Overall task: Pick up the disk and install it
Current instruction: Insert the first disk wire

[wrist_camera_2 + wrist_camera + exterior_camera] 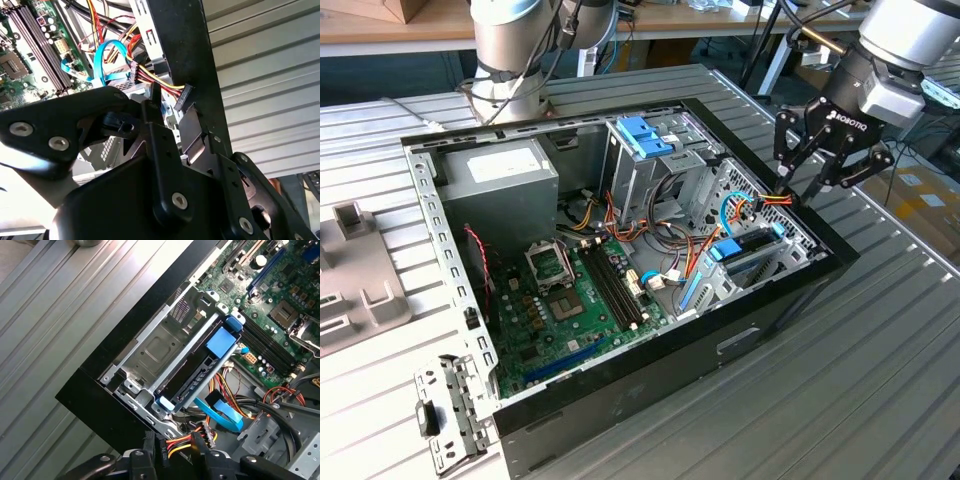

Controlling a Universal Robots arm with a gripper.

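The disk (748,248), dark grey with a light-blue carrier rail, sits slanted in the low metal bay at the case's corner on the exterior view's right. In the first wrist view the disk (192,382) lies in that bay with its blue tab up. My gripper (788,190) hangs over the case's black rim just beyond the bay. Its fingers (155,102) are open around the black connector (183,98) of a red, yellow and black power cable. In the first wrist view the gripper (172,452) has the connector (206,432) at its tips.
The open computer case (650,380) lies on a ribbed metal table. Inside are a motherboard (570,300), a power supply (500,180), a tall drive cage with a blue bracket (645,135) and loose blue data cables (222,412). A grey fixture (350,270) stands at the exterior view's left.
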